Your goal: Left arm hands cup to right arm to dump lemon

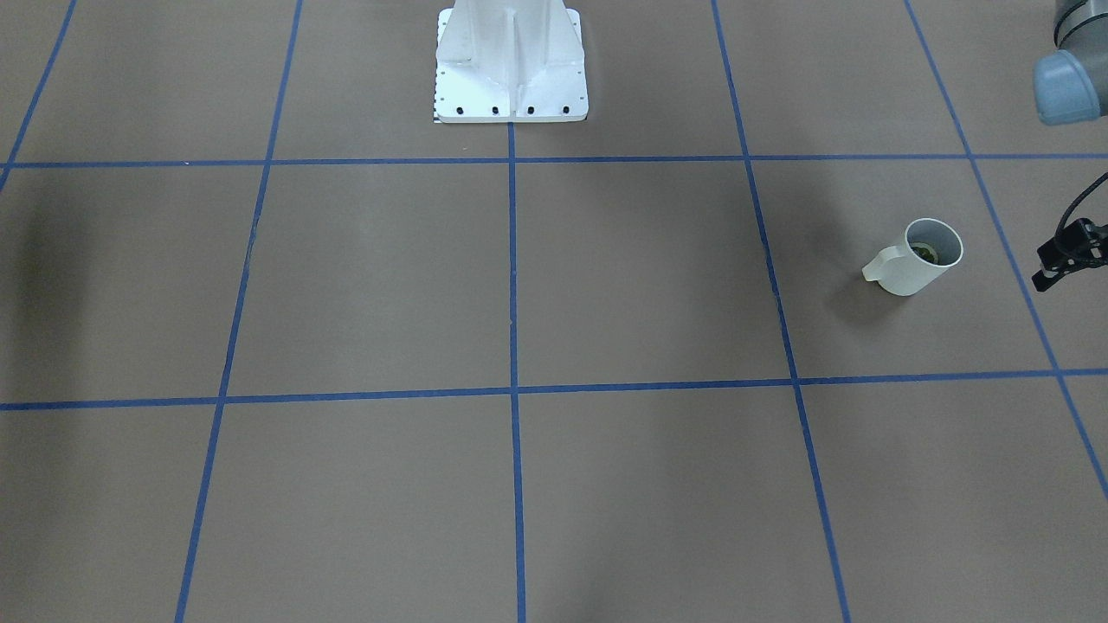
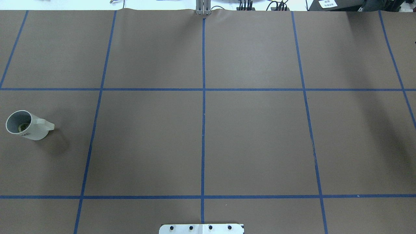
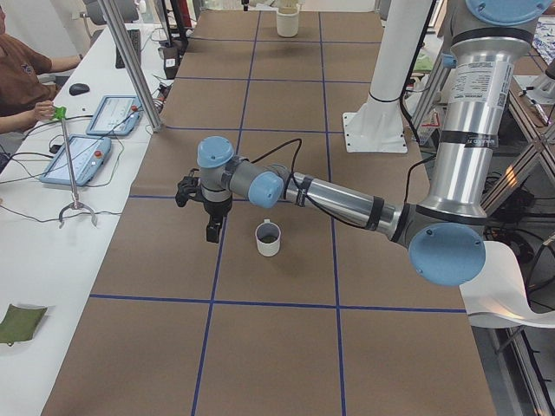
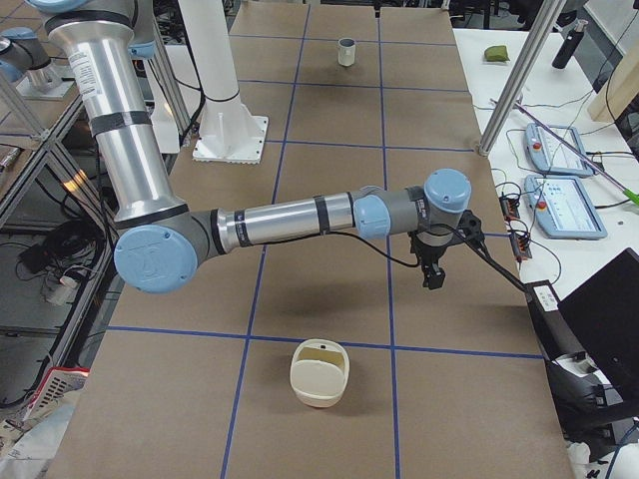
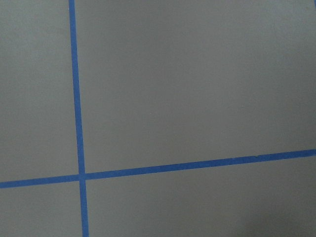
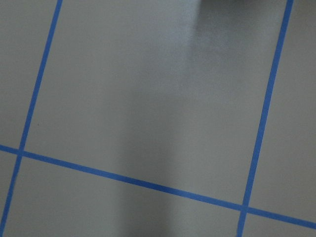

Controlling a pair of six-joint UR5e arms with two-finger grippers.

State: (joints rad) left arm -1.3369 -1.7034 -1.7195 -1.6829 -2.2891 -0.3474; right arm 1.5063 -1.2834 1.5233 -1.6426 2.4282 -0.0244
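Cup (image 2: 35, 130) upright — lettering (image 2: 26, 134) "ME" (rest hidden) — lemon (image 2: 23, 126) inside.

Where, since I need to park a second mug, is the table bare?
The two middle columns of squares, either side of the centre tape line, from the base to the far edge, are bare. Crowded: the robot's left end, with the cup and the left gripper beside it, and its right end, with the right gripper and a tub.
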